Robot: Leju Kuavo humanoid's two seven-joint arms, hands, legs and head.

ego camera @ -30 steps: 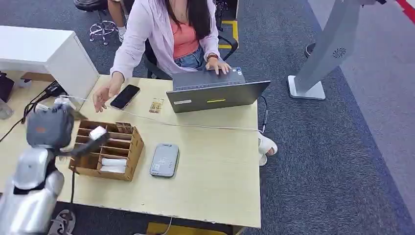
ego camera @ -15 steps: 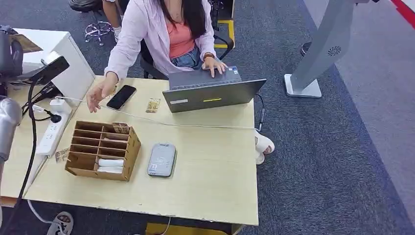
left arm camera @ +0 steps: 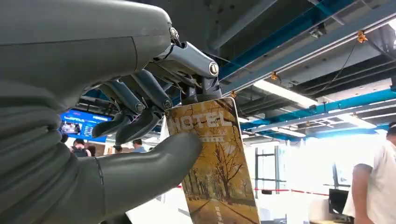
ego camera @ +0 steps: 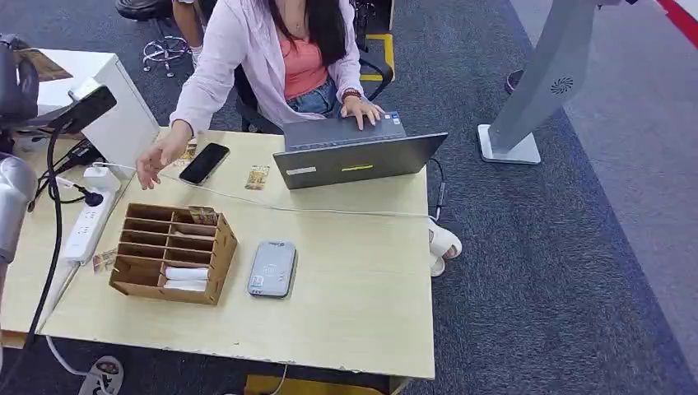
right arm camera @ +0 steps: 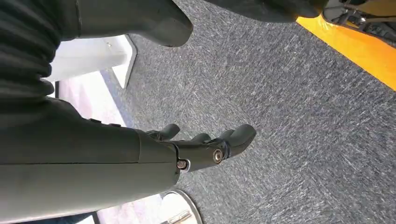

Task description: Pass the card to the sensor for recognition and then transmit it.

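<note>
1. Left hand (left arm camera: 154, 121): grasping the card (left arm camera: 215, 163). In the left wrist view the thumb presses the printed face and the darker fingers (left arm camera: 144, 95) back it from behind. The card stands clear of the hand, with a "HOTEL" heading and an autumn-tree picture on it.

2. Card position, taking the grey sensor pad (ego camera: 272, 268) on the desk (ego camera: 354, 288) as our landmark: in the head view the card's tan corner (ego camera: 37, 63) sits far up and to the left of the pad, well apart from it and raised off the desk surface. The wrist camera behind it looks at ceiling beams, so we judge the card is held high and tilted up, not facing the pad.

3. Right hand (right arm camera: 205, 144): released, grasping nothing, fingers loosely extended over grey carpet. We judge this arm is hanging and idle.

4. Around the pad: a wooden slotted organiser (ego camera: 169, 253) stands just left of it, with more cards in its compartments. Beyond the pad, a person's hand (ego camera: 152, 160) reaches near a phone (ego camera: 204, 162), and a laptop (ego camera: 355, 156) is open.

5. Progress, our judgement: the pickup is done, since the card is in hand. Recognition is not yet done, as the card is nowhere near the pad.

6. Left to do: lower the card onto or just above the pad, then hand it on, presumably to the person.
</note>
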